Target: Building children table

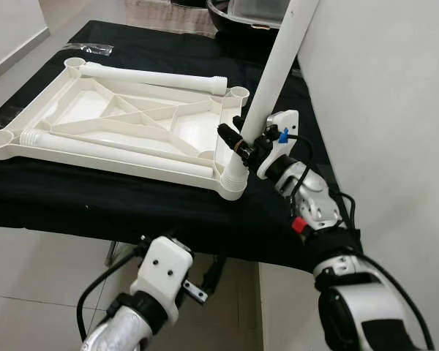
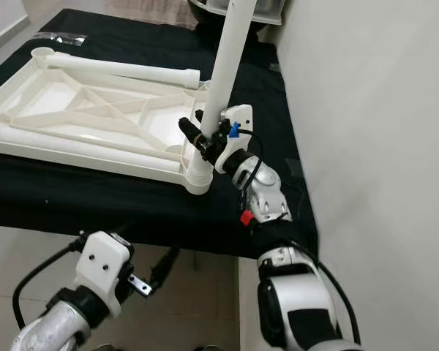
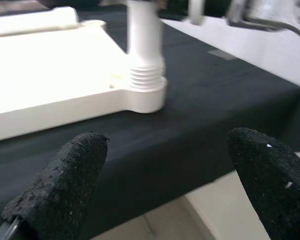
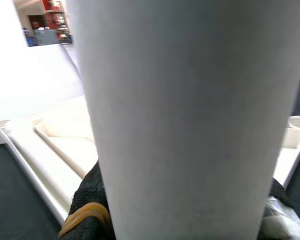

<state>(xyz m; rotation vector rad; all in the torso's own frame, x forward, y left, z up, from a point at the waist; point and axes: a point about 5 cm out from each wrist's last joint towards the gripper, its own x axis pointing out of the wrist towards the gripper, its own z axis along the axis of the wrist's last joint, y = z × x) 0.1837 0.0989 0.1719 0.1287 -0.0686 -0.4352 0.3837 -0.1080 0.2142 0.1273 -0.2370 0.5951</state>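
White table leg point(image 1: 278, 69) standing tilted in the near right corner socket of the upturned tabletop point(image 1: 124, 121), which lies on the black-covered counter point(image 1: 95, 197). Right end effector point(image 1: 243, 142) pinches the leg's lower part. Left end effector point(image 3: 160, 180), fingers spread, hangs below the counter edge.

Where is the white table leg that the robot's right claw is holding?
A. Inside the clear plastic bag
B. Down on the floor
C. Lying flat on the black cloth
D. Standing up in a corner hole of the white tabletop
D. The right claw grips the white table leg, which stands nearly upright with its ribbed bottom end in the near corner socket of the upside-down tabletop.
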